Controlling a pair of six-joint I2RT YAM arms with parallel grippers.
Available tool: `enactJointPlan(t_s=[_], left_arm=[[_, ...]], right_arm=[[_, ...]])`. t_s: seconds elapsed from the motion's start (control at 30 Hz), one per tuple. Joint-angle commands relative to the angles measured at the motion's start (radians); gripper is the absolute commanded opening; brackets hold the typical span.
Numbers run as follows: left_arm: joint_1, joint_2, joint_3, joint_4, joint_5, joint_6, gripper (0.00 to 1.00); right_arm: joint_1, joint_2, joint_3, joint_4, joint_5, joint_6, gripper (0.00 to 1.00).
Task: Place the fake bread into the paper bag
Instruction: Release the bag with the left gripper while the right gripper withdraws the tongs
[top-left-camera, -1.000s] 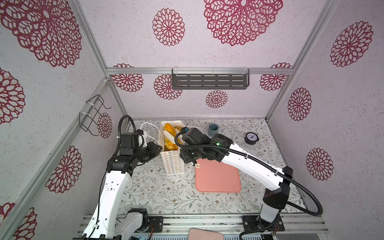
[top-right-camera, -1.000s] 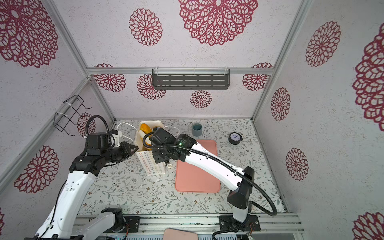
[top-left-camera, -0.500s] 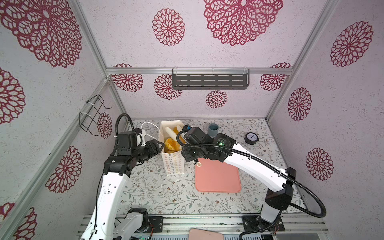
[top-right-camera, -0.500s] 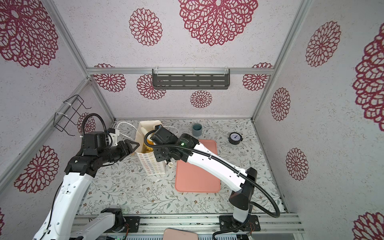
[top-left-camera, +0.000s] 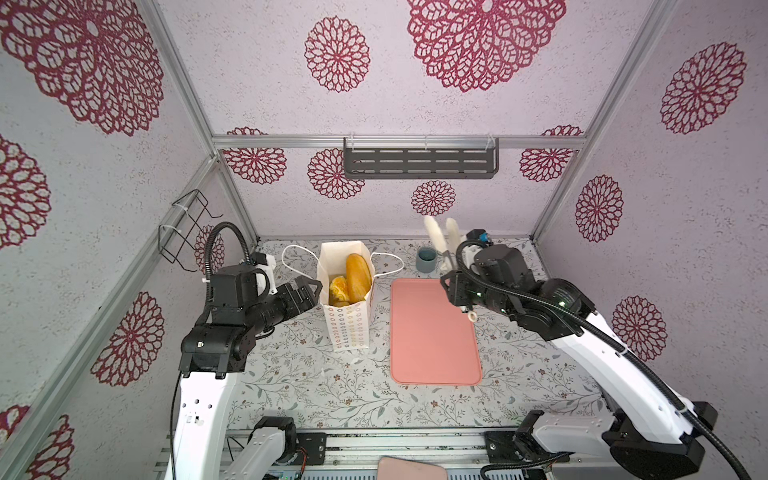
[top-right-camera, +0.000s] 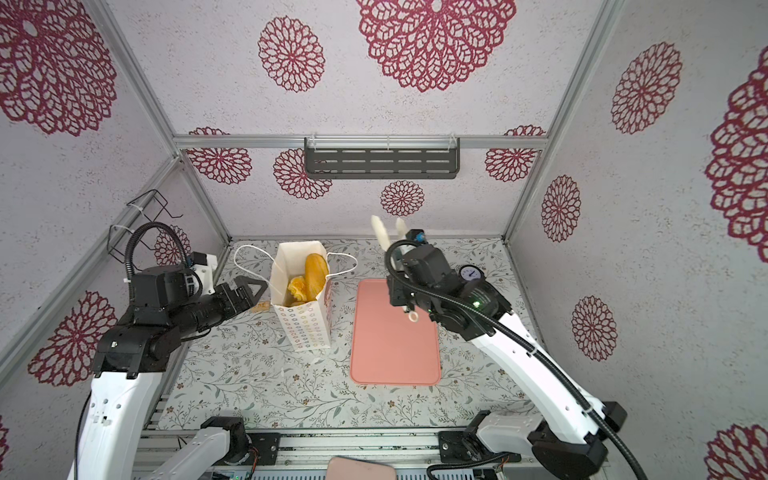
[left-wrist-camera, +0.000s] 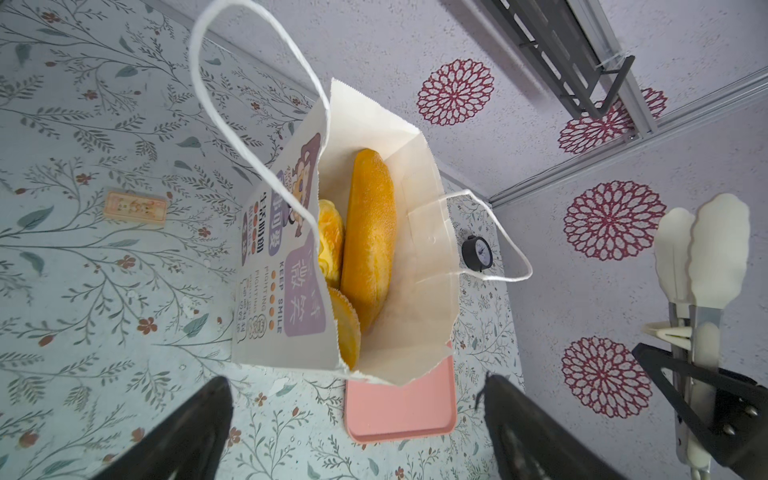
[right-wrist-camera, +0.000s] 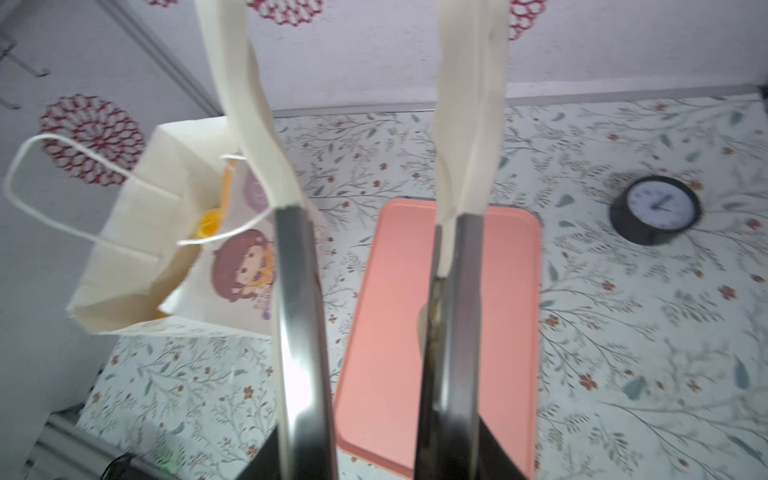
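Plainly, the fake bread (left-wrist-camera: 368, 237) is inside the paper bag (top-left-camera: 349, 328), which stands upright on the table (top-left-camera: 332, 395) between the two arms. A long loaf leans on one wall, and rounder buns lie beside it. The pink tray (top-left-camera: 434, 332) next to the bag is bare. The left gripper (top-left-camera: 309, 293) is just beside the bag's wall, with its jaws spread wide and holding nothing. The right gripper (top-left-camera: 455, 291) is closed around the metal arms of the tongs (top-left-camera: 433, 232). Their white tips point upward, a little apart, with nothing between them.

I judge the filling nearly finished, so what matters is to leave the bag standing. The left arm should go straight back from the wall, slowly, and keep clear of the cord handle (top-left-camera: 284, 261) hanging on its side. A hooked cord could tip such a light, tall bag.

The left wrist view shows a small pale rectangular piece (left-wrist-camera: 135, 205) lying on the table at the left arm's side of the bag. In the top right view most of it shows beside the gripper. I cannot tell if it is bread. The right wrist view shows the cartoon girl (right-wrist-camera: 245, 266) on the bag's front.
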Motion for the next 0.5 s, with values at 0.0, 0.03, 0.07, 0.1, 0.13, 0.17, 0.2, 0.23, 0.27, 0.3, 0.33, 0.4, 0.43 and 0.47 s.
enactJointPlan(t_s=[0.0,0.03,0.07,0.1,0.13,0.17,0.2,0.23,0.27,0.3,0.33,0.4,0.43,0.47], left_arm=[[-0.002,-0.071,0.039,-0.074,-0.083,0.041,0.97],[-0.002,-0.089,0.043,-0.085,-0.103,0.044,0.97],[-0.002,-0.114,0.044,-0.094,-0.127,0.043,0.97],[-0.002,-0.140,0.042,-0.103,-0.153,0.041,0.97],[-0.001,-0.161,0.037,-0.110,-0.178,0.039,0.97],[-0.002,-0.189,0.030,-0.119,-0.210,0.036,0.97],[-0.002,-0.215,0.019,-0.127,-0.242,0.030,0.97],[-0.002,-0.241,0.005,-0.131,-0.271,0.027,0.97],[-0.002,-0.270,-0.013,-0.136,-0.306,0.020,0.97],[-0.002,-0.297,-0.038,-0.139,-0.340,0.012,0.97],[-0.002,-0.323,-0.063,-0.140,-0.365,0.006,0.97],[-0.001,-0.374,-0.123,-0.141,-0.415,-0.022,0.97],[-0.002,-0.401,-0.159,-0.136,-0.427,-0.031,0.97],[-0.001,-0.427,-0.193,-0.129,-0.439,-0.038,0.97]], right_arm=[[-0.066,-0.087,-0.070,-0.013,0.020,-0.027,0.44],[-0.086,-0.103,-0.095,-0.021,0.022,-0.034,0.44],[-0.111,-0.119,-0.124,-0.030,0.026,-0.038,0.44],[-0.135,-0.132,-0.150,-0.041,0.032,-0.038,0.44],[-0.158,-0.140,-0.173,-0.050,0.032,-0.041,0.44],[-0.181,-0.149,-0.209,-0.051,0.026,-0.047,0.44],[-0.209,-0.157,-0.247,-0.046,0.021,-0.052,0.44],[-0.232,-0.162,-0.284,-0.036,0.012,-0.059,0.44],[-0.263,-0.165,-0.331,-0.019,0.000,-0.067,0.44],[-0.296,-0.165,-0.386,0.002,-0.017,-0.072,0.44],[-0.326,-0.162,-0.429,0.024,-0.039,-0.077,0.44],[-0.401,-0.148,-0.518,0.074,-0.093,-0.084,0.44],[-0.436,-0.140,-0.562,0.106,-0.119,-0.090,0.44],[-0.470,-0.128,-0.604,0.137,-0.142,-0.096,0.44]])
